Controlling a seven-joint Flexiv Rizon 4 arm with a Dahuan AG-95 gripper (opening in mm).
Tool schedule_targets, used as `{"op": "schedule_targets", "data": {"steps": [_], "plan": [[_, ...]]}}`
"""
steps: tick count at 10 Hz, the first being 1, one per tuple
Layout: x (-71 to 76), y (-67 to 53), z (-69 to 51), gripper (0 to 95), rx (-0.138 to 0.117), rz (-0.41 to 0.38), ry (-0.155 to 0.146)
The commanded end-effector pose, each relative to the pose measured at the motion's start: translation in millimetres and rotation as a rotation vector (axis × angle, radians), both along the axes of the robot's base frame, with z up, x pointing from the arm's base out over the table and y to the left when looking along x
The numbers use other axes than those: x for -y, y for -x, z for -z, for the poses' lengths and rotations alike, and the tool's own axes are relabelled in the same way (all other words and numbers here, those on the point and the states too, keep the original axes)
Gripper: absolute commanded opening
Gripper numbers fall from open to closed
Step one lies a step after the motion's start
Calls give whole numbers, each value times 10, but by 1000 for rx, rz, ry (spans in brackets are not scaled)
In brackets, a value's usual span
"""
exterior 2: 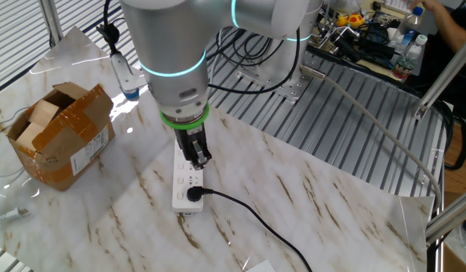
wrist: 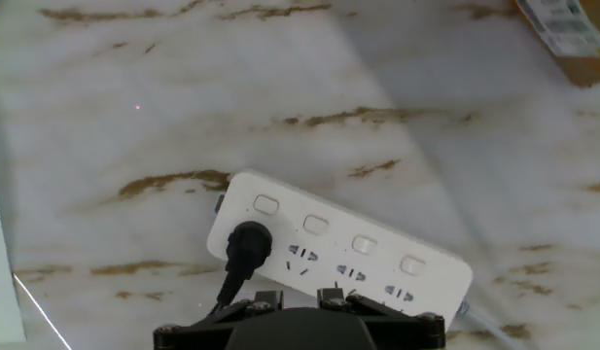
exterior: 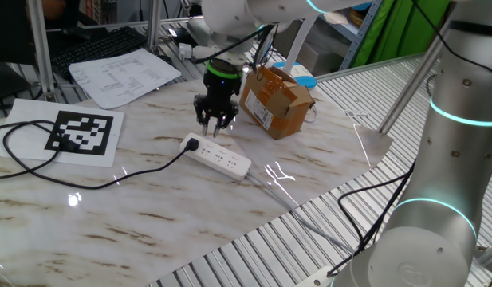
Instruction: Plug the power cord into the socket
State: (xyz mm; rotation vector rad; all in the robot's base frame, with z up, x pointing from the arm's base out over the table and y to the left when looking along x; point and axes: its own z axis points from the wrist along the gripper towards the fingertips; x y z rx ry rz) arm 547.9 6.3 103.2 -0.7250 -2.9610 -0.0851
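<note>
One gripper (exterior: 216,125) hangs above the power strip (exterior: 219,156) with its jaws slightly apart and nothing between them. The power cord's plug (wrist: 249,243) sits in the end outlet, so insertion looks complete. Judged next: lift the arm straight up, clear of the cord (exterior: 110,182).

Marble-patterned table (exterior: 150,215) — ribbed metal bench (exterior 2: 346,128) beside it.

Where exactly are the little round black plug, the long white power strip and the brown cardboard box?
Round black plug (wrist: 249,241): hand view, on its round top.
Long white power strip (wrist: 377,277): hand view, on its bare white face between outlets.
Brown cardboard box (exterior 2: 70,143): the other fixed view, on its side wall.
</note>
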Motion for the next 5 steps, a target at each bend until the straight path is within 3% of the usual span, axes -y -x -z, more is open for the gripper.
{"op": "schedule_targets", "data": {"steps": [1, 3, 5], "plan": [[49, 20, -27, 190, 65, -206, 53], [66, -22, -4, 190, 50, -251, 48], [69, -34, 6, 190, 56, -274, 54]]}}
